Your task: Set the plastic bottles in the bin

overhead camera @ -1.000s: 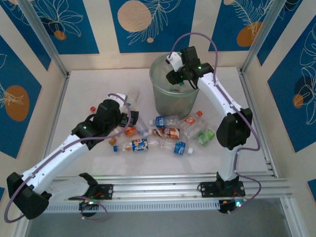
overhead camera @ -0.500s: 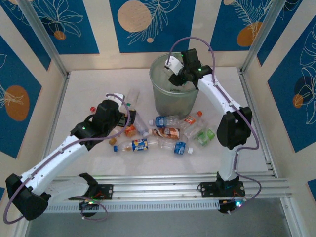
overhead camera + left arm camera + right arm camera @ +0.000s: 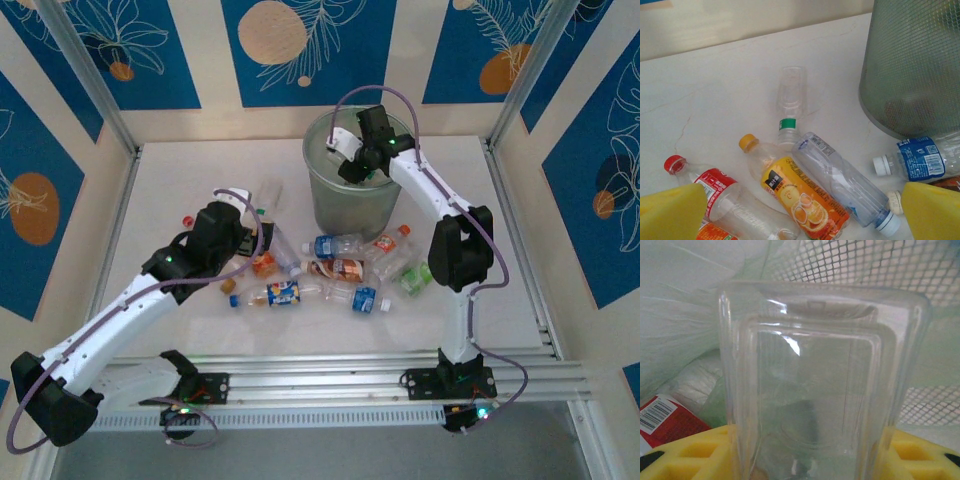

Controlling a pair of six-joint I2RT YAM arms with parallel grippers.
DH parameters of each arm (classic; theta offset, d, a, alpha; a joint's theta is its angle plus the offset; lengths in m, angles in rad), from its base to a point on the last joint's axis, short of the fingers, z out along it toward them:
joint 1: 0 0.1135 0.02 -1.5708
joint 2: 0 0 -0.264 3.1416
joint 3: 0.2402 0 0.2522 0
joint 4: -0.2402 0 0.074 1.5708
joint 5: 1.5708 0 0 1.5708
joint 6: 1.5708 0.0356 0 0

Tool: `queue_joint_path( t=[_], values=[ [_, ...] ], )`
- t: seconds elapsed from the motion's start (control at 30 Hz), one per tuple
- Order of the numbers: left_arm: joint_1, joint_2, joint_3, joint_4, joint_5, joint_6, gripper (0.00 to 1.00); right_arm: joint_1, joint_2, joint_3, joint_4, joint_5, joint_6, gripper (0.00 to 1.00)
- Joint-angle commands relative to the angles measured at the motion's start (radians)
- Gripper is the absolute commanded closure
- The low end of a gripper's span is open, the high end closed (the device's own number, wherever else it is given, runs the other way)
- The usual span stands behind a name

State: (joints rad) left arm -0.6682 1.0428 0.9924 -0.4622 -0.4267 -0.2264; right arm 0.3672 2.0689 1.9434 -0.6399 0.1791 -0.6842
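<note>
OK, right gripper (image 3: 347, 165) sits at the mouth of the bin (image 3: 330, 215), clamped on a clear square-sided bottle (image 3: 815, 380), with yellow pads (image 3: 687, 450) pressed on both its sides. Inside the bin, below that bottle, there is crumpled clear plastic and a red label with a barcode (image 3: 660, 415) down to the gripper's left. The mesh wall (image 3: 865, 260) is close ahead of it.

Left gripper (image 3: 800, 200) has its jaws wide apart and holds nothing, hanging well above the loose bottles on the table (image 3: 715, 85). Between its fingers lies an orange-label bottle (image 3: 790, 192) with a yellow cap. A red-cap bottle (image 3: 720, 192) is by the left finger and a clear white-capped bottle (image 3: 845, 182) is toward the right one. Ahead of the fingers lies a clear green-collared bottle (image 3: 790, 100). Ahead-right, a blue-label bottle (image 3: 920, 159) lies at the foot of the bin.

Bare tabletop runs ahead and left of the left gripper up to the back wall. To its right stands the bin's side.
</note>
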Motion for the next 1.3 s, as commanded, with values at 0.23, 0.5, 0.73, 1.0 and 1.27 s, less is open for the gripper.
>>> queue_joint_path(
  t=[0.23,0.5,0.73,1.0,1.27],
  values=[
    [-0.007,-0.002,0.04,-0.028,-0.027,0.018,0.01,0.013,0.03,0.098,-0.043,0.007,-0.03,0.38],
    [-0.008,-0.02,0.04,-0.041,-0.027,0.013,0.01,0.023,0.019,0.12,-0.053,0.017,-0.029,0.26],
    [-0.008,-0.036,0.034,-0.05,-0.035,0.012,0.01,0.022,0.022,0.118,-0.05,0.032,-0.038,0.24],
    [-0.007,-0.035,0.05,-0.089,-0.034,-0.007,0.0,0.025,-0.002,0.155,-0.068,0.036,-0.013,0.25],
    [-0.008,-0.05,0.06,-0.176,-0.044,-0.066,0.01,0.025,-0.066,0.224,-0.068,0.082,0.07,0.23]
  ],
)
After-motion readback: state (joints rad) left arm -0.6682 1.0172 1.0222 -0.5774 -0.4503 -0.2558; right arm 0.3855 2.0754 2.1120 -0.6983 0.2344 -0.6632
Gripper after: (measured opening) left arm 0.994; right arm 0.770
